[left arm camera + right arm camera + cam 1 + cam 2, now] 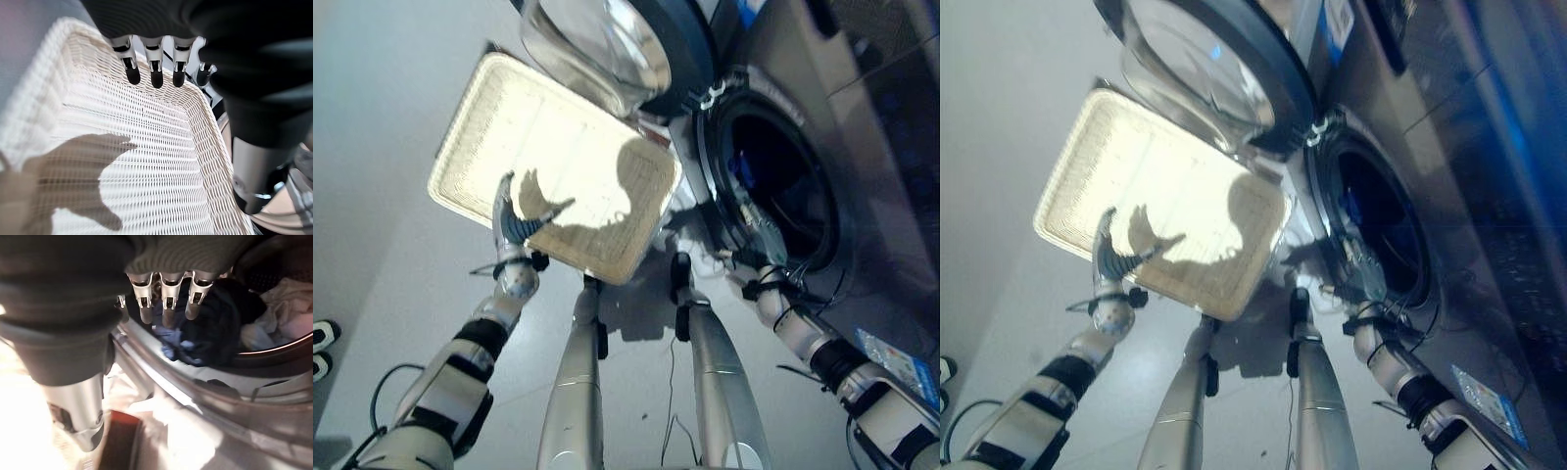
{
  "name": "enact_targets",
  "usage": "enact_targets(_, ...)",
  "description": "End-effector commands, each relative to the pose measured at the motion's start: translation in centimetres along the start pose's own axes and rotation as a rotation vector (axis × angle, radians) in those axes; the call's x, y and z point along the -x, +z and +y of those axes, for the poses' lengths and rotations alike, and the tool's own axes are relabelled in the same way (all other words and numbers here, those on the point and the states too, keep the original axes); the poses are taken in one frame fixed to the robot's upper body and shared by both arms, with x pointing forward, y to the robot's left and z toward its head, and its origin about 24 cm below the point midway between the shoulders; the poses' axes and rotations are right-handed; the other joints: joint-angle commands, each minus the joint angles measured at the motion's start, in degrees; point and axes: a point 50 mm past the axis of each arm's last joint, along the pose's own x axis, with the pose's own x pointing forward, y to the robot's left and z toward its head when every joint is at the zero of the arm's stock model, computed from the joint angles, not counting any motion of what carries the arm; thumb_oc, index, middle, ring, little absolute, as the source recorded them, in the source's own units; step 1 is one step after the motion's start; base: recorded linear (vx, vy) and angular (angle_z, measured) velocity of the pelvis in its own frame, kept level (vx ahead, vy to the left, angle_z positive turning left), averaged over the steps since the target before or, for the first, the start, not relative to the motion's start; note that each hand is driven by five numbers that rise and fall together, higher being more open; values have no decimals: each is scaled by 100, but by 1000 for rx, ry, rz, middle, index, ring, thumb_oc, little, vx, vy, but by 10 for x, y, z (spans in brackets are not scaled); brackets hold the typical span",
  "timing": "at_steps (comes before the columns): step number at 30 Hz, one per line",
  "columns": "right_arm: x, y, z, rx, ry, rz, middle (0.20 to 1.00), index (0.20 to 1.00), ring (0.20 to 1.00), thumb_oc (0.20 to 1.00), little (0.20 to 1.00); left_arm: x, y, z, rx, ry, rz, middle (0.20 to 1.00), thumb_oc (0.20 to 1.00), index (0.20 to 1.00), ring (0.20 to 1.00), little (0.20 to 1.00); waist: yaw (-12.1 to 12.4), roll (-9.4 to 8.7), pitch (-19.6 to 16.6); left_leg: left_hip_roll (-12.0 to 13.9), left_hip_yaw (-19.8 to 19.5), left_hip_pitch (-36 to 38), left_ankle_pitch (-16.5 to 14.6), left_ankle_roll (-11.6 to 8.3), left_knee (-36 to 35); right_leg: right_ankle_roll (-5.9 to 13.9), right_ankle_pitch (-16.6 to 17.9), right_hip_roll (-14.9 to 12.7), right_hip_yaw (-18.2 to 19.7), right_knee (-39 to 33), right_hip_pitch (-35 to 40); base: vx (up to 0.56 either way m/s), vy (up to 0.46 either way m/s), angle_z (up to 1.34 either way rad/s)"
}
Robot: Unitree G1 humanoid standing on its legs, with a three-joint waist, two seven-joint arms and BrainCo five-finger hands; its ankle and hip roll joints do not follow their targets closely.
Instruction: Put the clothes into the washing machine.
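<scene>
Right hand [166, 293] fingers relaxed, empty, at the washing machine [862, 147] door opening; clothes [210, 333] lie straight ahead inside the drum. Left hand [514, 220] open over the empty basket [470, 127].

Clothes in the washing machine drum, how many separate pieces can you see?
2 at least: a dark navy garment just past the right hand, and a pale bundle deeper in the drum. More may be hidden.
</scene>
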Motion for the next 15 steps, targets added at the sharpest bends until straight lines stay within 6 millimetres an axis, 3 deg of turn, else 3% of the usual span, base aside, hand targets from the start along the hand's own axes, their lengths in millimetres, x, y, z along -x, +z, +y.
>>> enact_targets(1, 28, -24, 5, -12, 65, 31, 1000, 1000, 1000, 1000, 1000, 30, -30, -3, -19, -64, 90, 1000, 1000, 1000, 1000, 1000, 193, -8, -115, -354, 264, 976, -834, 112, 265, 482, 745, 135, -47, -1314, 1066, 62, -13, 8)
enact_targets(5, 69, -49, 26, -50, 191, 155, 1000, 1000, 1000, 1000, 1000, 75, -66, -8, -50, -178, 236, 1000, 1000, 1000, 1000, 1000, 245, -18, -553, -291, 272, 1711, -861, 80, -112, 548, 686, 21, -60, -1644, 1877, 111, -27, 7)
enact_targets(8, 93, -64, 38, -113, 296, 275, 1000, 1000, 1000, 1000, 1000, 99, -81, -9, -72, -257, 306, 1000, 1000, 1000, 1000, 1000, 261, -43, -888, -264, 258, 2105, -855, 58, -331, 574, 684, -14, -110, -1870, 2354, 148, -46, 10)
enact_targets(11, 139, -88, 59, -224, 486, 518, 1000, 1000, 1000, 1000, 1000, 135, -103, -11, -70, -393, 462, 1000, 1000, 1000, 1000, 1000, 299, -47, -1349, -207, 244, 2572, -837, 48, -562, 585, 679, -46, -196, -2072, 2884, 200, -59, 6)
enact_targets(13, 154, -94, 65, -244, 523, 593, 1000, 1000, 1000, 1000, 1000, 147, -110, -11, -74, -434, 507, 1000, 1000, 1000, 1000, 1000, 314, -43, -1489, -192, 238, 2707, -832, 49, -621, 586, 685, -51, -218, -2133, 3036, 172, -25, 10)
enact_targets(15, 185, -104, 75, -294, 614, 753, 1000, 1000, 1000, 1000, 1000, 172, -122, -12, -80, -527, 609, 1000, 1000, 1000, 1000, 1000, 345, -27, -1794, -157, 283, 2927, -849, 46, -701, 583, 687, -56, -260, -2271, 3328, 230, -13, 3)
